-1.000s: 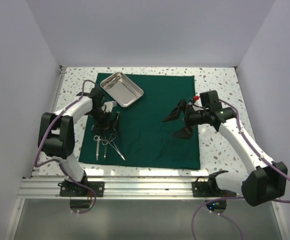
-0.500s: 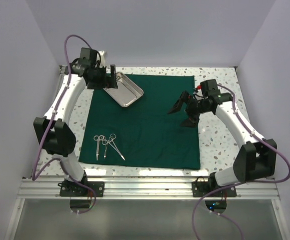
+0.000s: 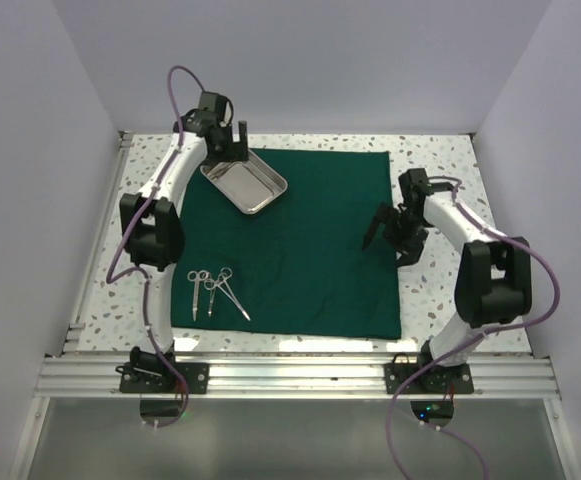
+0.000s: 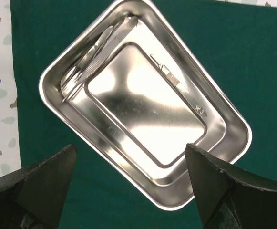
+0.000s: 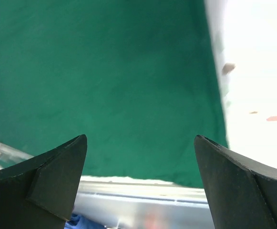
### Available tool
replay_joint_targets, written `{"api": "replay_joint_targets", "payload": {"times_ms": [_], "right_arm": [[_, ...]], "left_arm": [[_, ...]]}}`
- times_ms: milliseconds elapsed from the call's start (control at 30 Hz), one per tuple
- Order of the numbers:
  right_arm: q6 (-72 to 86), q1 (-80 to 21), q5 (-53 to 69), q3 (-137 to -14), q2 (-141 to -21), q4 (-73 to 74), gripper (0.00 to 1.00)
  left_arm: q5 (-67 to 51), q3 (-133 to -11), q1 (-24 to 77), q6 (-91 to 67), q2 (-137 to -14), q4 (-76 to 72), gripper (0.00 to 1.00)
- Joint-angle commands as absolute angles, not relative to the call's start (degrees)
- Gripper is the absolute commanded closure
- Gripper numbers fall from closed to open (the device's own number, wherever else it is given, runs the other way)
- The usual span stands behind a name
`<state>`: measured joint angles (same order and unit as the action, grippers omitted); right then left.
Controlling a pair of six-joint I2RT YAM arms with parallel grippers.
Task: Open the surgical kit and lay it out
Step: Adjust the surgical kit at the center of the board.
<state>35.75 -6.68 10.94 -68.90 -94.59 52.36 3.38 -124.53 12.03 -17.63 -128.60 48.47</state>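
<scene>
Steel tray (image 4: pixel 143 114) sits diagonal in the left wrist view, upper-centre of frame, its lower corner falling between the two spread fingers of the left gripper (image 4: pixel 128 157). Jaws wide apart, nothing held, no contact with the tray visible. Tweezers (image 4: pixel 97 59) lie along the tray's upper-left inner wall, and a second slim steel tool (image 4: pixel 179 83) lies along the right side; can't tell its type. In the top view the tray is at the upper-left corner of the green cloth (image 3: pixel 310 250), which is spread flat on the speckled table (image 3: pixel 440 170). The left arm arches up the left side of frame, wrist bent down above the tray. Scissors and forceps (image 3: pixel 215 292) lie side by side at the cloth's lower left, well apart from both grippers. The right gripper (image 3: pixel 390 238) hangs over the cloth's right edge, jaws apart and empty, with only cloth and table edge between the fingers in its wrist view. The right arm is folded tight, elbow high, at right of frame.
</scene>
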Motion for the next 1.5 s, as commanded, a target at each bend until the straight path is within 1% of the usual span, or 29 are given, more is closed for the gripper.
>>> {"api": "replay_joint_targets", "payload": {"times_ms": [0, 133, 200, 300, 433, 467, 500, 567, 600, 733, 800, 833, 867, 900, 1000, 1033, 1100, 1167, 1267, 1467], "right_arm": [[35.4, -6.2, 6.7, -69.3, -99.5, 50.0, 0.01], [35.4, -6.0, 7.5, -73.9, -109.4, 47.0, 0.03], [35.2, -6.0, 7.2, -78.6, -113.2, 46.8, 0.04], [35.2, -5.9, 6.9, -85.7, -119.9, 47.0, 0.04], [35.3, -5.9, 6.2, -94.7, -127.5, 47.8, 0.07], [35.2, -5.8, 6.2, -97.9, -129.9, 47.9, 0.20], [35.3, -5.7, 6.1, -99.5, -131.2, 48.4, 0.29], [35.4, -5.5, 5.5, -104.0, -133.3, 49.8, 0.38], [35.6, -5.5, 5.3, -105.2, -134.7, 51.1, 0.38], [36.0, -5.5, 3.7, -105.4, -133.1, 52.9, 0.38], [36.1, -5.5, 2.2, -99.8, -130.4, 52.3, 0.39], [36.2, -5.5, 1.6, -97.1, -126.3, 51.9, 0.41], [36.3, -5.4, 1.3, -91.3, -124.5, 51.2, 0.44], [36.3, -5.4, 1.1, -88.4, -122.1, 50.5, 0.43], [35.9, -5.5, 0.5, -78.6, -114.7, 51.2, 0.22], [35.9, -5.4, 0.2, -74.9, -110.9, 51.7, 0.12], [36.0, -5.4, -1.4, -72.0, -107.5, 52.0, 0.03], [35.9, -5.4, -1.4, -70.2, -104.2, 52.0, 0.01], [35.4, -5.4, -0.9, -71.5, -103.2, 52.0, 0.01], [34.5, -5.4, -0.3, -79.7, -102.4, 54.1, 0.01]], "left_arm": [[6.2, -127.7, 12.0, -17.3, -128.6, 39.0, 0.00], [3.7, -127.5, 11.9, -13.5, -129.5, 32.4, 0.00], [2.7, -128.0, 11.9, -10.8, -130.0, 30.2, 0.00], [1.6, -130.1, 10.6, -12.2, -132.4, 30.8, 0.00], [-1.1, -128.9, 9.1, -12.9, -134.7, 29.9, 0.00], [-1.6, -128.7, 9.0, -13.2, -134.9, 30.0, 0.00], [-2.0, -128.3, 8.9, -13.4, -135.2, 29.9, 0.00], [-2.9, -127.0, 8.7, -13.2, -135.0, 29.1, 0.00], [-3.1, -126.7, 8.7, -12.9, -135.0, 28.9, 0.00], [-4.1, -127.3, 8.1, -13.1, -135.6, 28.7, 0.00], [-4.2, -127.5, 8.0, -13.2, -135.5, 28.7, 0.00], [-4.5, -127.4, 8.0, -13.1, -135.2, 28.6, 0.00], [-4.6, -127.4, 8.0, -13.2, -135.0, 28.6, 0.00], [-4.8, -127.3, 8.0, -13.1, -134.9, 28.5, 0.00], [-5.9, -125.9, 8.0, -13.2, -133.6, 27.9, 0.00], [-5.8, -125.3, 8.0, -13.3, -133.1, 27.4, 0.00], [-6.0, -122.4, 8.1, -13.3, -131.3, 25.3, 0.00], [-5.4, -120.2, 8.1, -13.4, -130.5, 23.7, 0.00], [-4.8, -120.6, 8.1, -13.3, -130.7, 23.6, 0.00], [-3.7, -124.7, 8.1, -10.1, -133.3, 24.7, 0.00]]}}
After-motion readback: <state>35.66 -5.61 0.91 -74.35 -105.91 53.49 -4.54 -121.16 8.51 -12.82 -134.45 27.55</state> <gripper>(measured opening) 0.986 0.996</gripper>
